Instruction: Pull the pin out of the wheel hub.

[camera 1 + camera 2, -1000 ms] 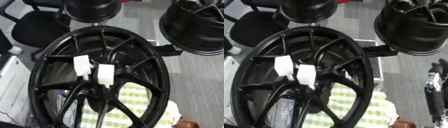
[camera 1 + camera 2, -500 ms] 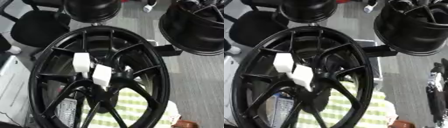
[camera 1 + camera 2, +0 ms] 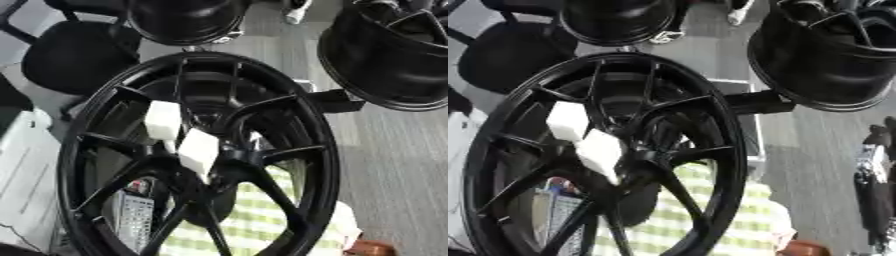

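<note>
The large black spoked wheel hub [image 3: 197, 155] fills the frame's centre. Two white blocky pieces [image 3: 179, 135], apparently the pin or its handle, sit by the hub's middle. Only a strip of the right robot hand is visible, so the hands' state cannot be told. Extraction seems unfinished.

Part in sight: only the right hand [image 3: 877, 187], a narrow upright strip at the right edge of the right eye view.
Colour: black nearly all over.
Lighter part: a pale, silvery patch towards its upper end.
Finer detail: seams, screws and cables too blurred to tell.
</note>
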Robot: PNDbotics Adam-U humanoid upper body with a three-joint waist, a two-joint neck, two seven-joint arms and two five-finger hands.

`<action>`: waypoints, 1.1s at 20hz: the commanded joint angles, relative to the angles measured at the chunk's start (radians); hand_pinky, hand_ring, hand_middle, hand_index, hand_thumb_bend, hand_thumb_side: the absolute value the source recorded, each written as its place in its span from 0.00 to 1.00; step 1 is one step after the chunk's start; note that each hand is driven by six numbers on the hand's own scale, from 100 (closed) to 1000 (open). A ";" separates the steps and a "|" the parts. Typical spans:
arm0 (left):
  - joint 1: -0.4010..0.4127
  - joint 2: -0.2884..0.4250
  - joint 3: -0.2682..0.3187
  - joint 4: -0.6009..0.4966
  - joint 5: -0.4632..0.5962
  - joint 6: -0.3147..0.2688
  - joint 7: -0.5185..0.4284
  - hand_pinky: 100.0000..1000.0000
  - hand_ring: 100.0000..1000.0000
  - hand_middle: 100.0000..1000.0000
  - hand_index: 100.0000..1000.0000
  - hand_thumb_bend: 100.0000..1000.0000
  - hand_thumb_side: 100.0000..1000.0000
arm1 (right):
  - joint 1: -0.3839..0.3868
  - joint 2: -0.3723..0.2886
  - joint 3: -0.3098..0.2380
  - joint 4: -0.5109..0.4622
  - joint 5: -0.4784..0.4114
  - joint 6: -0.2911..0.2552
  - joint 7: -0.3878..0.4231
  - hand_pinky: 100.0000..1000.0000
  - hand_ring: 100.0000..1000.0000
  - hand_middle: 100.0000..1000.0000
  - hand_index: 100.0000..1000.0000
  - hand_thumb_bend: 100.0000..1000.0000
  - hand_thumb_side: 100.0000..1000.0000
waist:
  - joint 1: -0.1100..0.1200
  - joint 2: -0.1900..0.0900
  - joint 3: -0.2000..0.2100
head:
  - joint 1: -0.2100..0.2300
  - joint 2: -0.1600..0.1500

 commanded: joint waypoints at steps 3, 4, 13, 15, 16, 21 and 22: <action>-0.007 0.048 0.020 -0.022 0.033 -0.027 -0.025 0.88 0.86 0.82 0.86 0.06 0.03 | -0.005 -0.015 -0.006 -0.018 -0.004 0.000 -0.003 0.94 0.85 0.67 0.81 0.00 0.67 | 0.007 -0.020 0.002 | -0.002 0.002; -0.007 0.048 0.022 -0.024 0.036 -0.032 -0.021 0.88 0.86 0.82 0.86 0.06 0.03 | -0.006 -0.015 -0.006 -0.018 -0.005 0.000 -0.003 0.94 0.85 0.67 0.81 0.00 0.67 | 0.006 -0.020 0.002 | -0.002 0.002; -0.003 0.047 0.025 -0.022 0.032 -0.034 0.025 0.87 0.85 0.80 0.85 0.00 0.04 | -0.006 -0.016 -0.005 -0.018 -0.006 0.000 -0.001 0.94 0.85 0.67 0.81 0.00 0.66 | 0.006 -0.020 0.004 | -0.006 0.004; -0.005 0.041 0.031 -0.021 0.073 -0.022 0.044 0.85 0.82 0.78 0.86 0.00 0.37 | -0.005 -0.016 -0.006 -0.018 -0.006 -0.001 -0.001 0.94 0.85 0.67 0.81 0.00 0.66 | 0.005 -0.021 0.004 | -0.007 0.003; -0.005 0.038 0.032 -0.023 0.110 -0.018 0.059 0.84 0.81 0.77 0.86 0.00 0.44 | -0.005 -0.016 -0.006 -0.018 -0.006 -0.001 -0.002 0.94 0.85 0.67 0.81 0.00 0.66 | 0.005 -0.021 0.005 | -0.008 0.003; 0.017 0.019 0.042 -0.117 0.379 -0.008 0.194 0.75 0.72 0.71 0.80 0.00 0.44 | -0.005 -0.017 -0.006 -0.018 -0.006 -0.004 -0.001 0.94 0.85 0.67 0.81 0.00 0.66 | 0.002 -0.021 0.007 | -0.012 0.000; 0.029 0.008 0.046 -0.164 0.464 -0.003 0.230 0.75 0.72 0.71 0.80 0.00 0.45 | -0.006 -0.018 -0.007 -0.018 -0.005 -0.005 -0.001 0.94 0.85 0.67 0.81 0.00 0.66 | 0.001 -0.020 0.008 | -0.014 -0.002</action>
